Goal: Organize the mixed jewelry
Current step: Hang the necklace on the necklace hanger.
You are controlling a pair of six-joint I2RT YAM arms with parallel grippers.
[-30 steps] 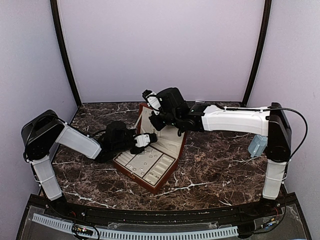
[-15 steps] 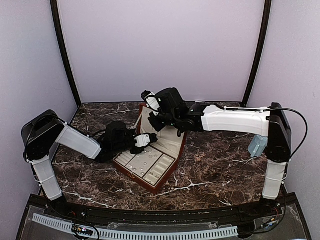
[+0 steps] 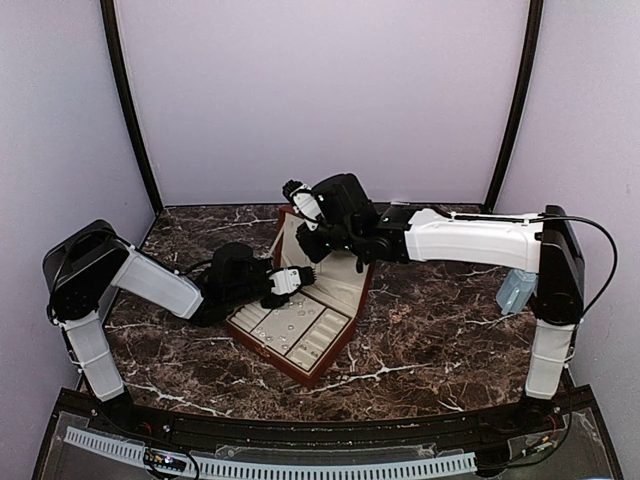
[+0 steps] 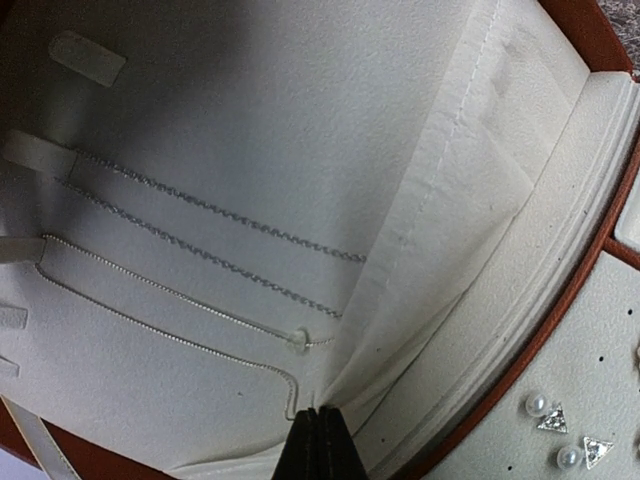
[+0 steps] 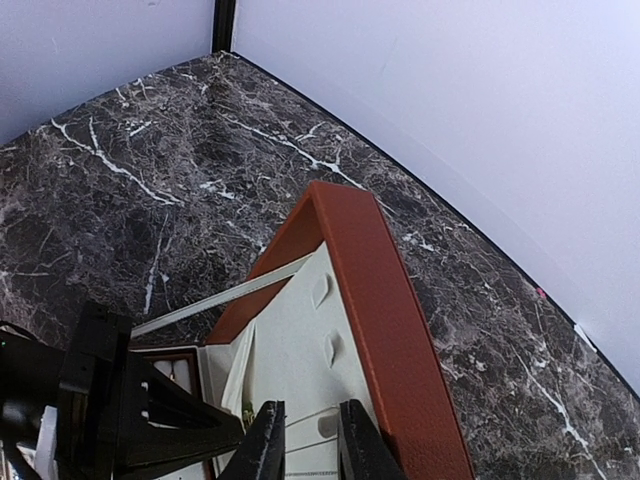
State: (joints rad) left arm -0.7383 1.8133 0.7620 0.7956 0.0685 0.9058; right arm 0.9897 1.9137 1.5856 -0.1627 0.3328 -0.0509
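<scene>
Thin silver jewelry chains run 10-to-4 o'clock on cream lid lining; nearest end 11 o'clock off left gripper, tips pressed together. Right gripper slightly parted.

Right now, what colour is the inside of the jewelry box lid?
Cream lining, clearest in the left wrist view.

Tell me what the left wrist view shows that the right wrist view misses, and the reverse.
Only the left wrist view: thin chains lying across the lid's inside, pearl and triangle studs on the tray, and the left claw shut. Only the right wrist view: the marble table, the pale wall, the lid's reddish-brown rim and the right claw with its fingers apart. Both: the cream lining of the open box lid.
</scene>
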